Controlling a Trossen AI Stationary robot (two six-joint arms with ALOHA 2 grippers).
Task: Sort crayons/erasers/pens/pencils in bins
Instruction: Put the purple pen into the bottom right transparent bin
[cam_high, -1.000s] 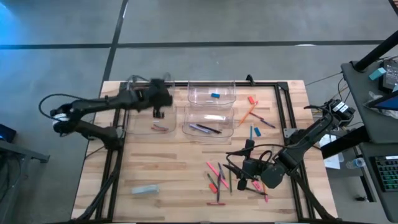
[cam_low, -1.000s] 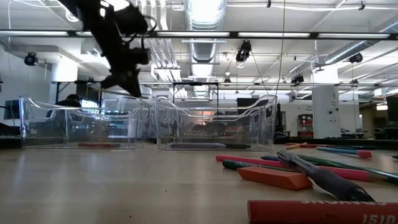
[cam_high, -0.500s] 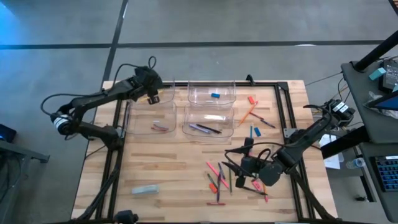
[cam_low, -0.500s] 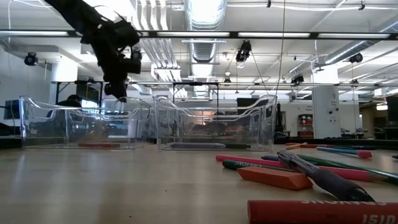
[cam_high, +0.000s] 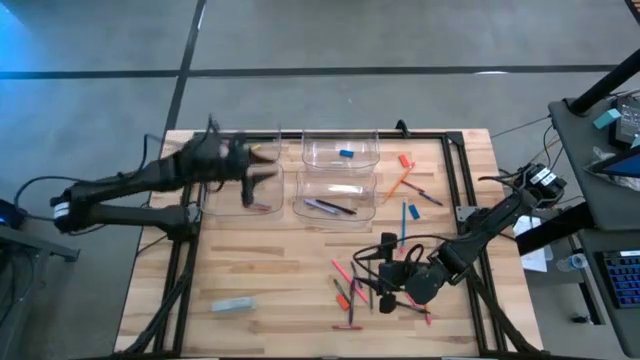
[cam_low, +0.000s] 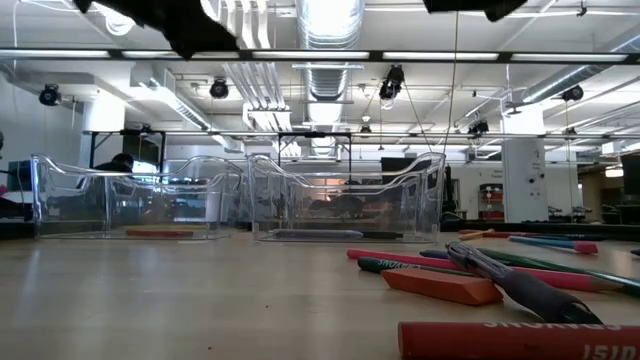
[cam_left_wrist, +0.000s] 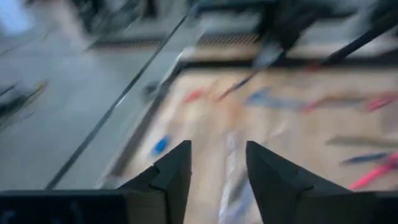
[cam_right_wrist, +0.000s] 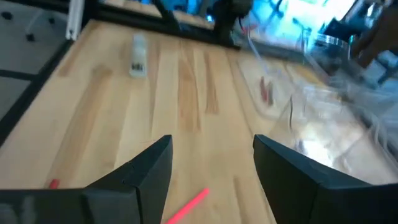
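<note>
The loose pens and pencils (cam_high: 352, 285) lie in a scatter on the near right of the tabletop (cam_high: 270, 270), long axes mostly near-to-far. The right claw (cam_high: 385, 290) hovers over them, fingers spread, empty; it is the nearer arm. The left claw (cam_high: 262, 172) hangs released over the far-left bins (cam_high: 245, 185), well apart.

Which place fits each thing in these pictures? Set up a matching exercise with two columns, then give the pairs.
Things:
1. blue eraser
2. dark pens
3. grey block
4. right gripper

Places:
A. lying alone near the table's front-left corner
B. over the loose pile of sticks
C. in the far middle bin
D. in the near middle bin

Pairs: 1-C, 2-D, 3-A, 4-B
</note>
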